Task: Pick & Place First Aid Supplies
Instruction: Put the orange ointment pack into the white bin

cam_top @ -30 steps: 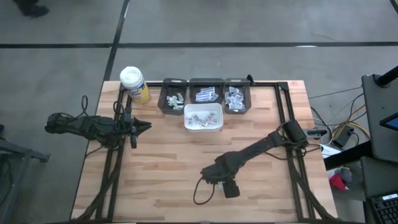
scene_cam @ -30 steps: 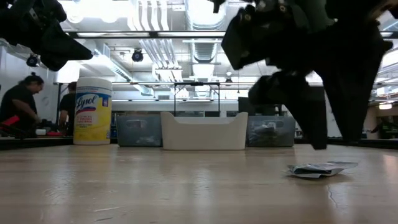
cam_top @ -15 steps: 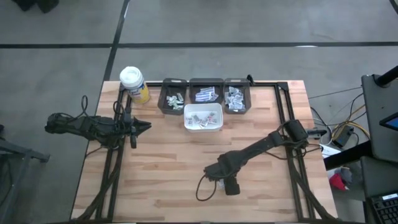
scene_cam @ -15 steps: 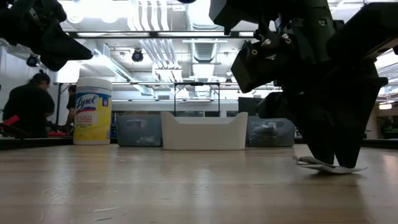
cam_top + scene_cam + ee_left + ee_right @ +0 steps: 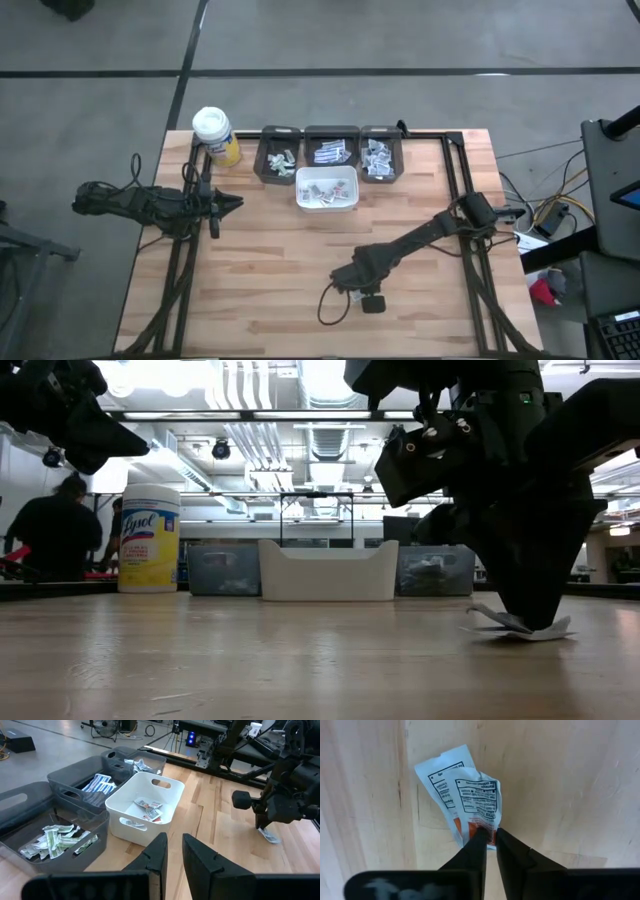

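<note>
A white first aid packet (image 5: 465,795) with black and orange print lies on the wooden table (image 5: 260,280), near the middle of its near half. A second similar packet seems to lie under it. My right gripper (image 5: 490,834) points down and is shut on it (image 5: 520,628). In the high view the arm hides the packet. More supplies lie in three grey bins (image 5: 331,150) and a white bin (image 5: 327,190) at the far side. My left gripper (image 5: 170,855) waits above the table's left side, its fingers nearly together with nothing between them. My right gripper pinches the packet's orange-printed end (image 5: 479,822) between its two fingertips, from above and pointing down. The pinched end stands slightly raised and creased (image 5: 490,612), while the rest lies on the table. Whether one packet or two are caught, I cannot tell.
A yellow wipes canister with a white cap (image 5: 216,136) stands at the far left corner. A black frame (image 5: 455,170) runs along the table's sides. Bare wood surrounds the packet. People stand in the room beyond the table (image 5: 45,535).
My right gripper has come down onto the packet and shut on its end. The packet, flat on the table a second ago, now has that end pinched up and creased; the rest stays on the wood.
</note>
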### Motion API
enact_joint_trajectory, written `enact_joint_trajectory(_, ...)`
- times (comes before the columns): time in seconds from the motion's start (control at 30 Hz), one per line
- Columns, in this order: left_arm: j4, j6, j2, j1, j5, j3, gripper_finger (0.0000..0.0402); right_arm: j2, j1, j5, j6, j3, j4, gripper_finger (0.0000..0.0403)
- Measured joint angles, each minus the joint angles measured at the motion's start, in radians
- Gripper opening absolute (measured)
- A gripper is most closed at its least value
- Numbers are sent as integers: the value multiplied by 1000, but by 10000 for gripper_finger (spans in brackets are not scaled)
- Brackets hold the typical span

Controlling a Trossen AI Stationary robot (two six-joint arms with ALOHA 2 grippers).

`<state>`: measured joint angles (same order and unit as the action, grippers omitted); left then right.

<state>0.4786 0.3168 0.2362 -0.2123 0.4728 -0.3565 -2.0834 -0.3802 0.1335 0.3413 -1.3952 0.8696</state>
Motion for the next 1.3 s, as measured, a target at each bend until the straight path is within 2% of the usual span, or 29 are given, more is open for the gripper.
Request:
enact_joint_trajectory(0.33,0,0,0,0,0,0,55,13,10,-14,-4,-68,107,9)
enact_joint_trajectory(0.57,-5,1,0,1,0,0,55,108,60,-30,-30,-130,126,8)
enact_joint_trajectory(0.67,-9,1,0,1,0,0,55,159,102,-171,-62,-150,121,8)
enact_joint_trajectory(0.8,-8,-1,1,1,0,0,55,204,185,-487,-195,-180,92,8)
enact_joint_trajectory(0.87,-8,-4,1,1,0,0,55,203,251,-545,-316,-193,51,8)
enact_joint_trajectory(0.97,-8,-5,1,1,0,0,55,180,371,-445,-429,-209,15,8)
enact_joint_trajectory(1.1,-7,-6,3,0,0,1,55,117,500,-342,-473,-214,44,8)
enact_joint_trajectory(1.2,-7,-6,4,0,0,1,55,105,551,-262,-499,-219,43,10)
enact_joint_trajectory(1.3,-7,-6,4,0,0,2,55,105,569,-245,-529,-220,48,24)
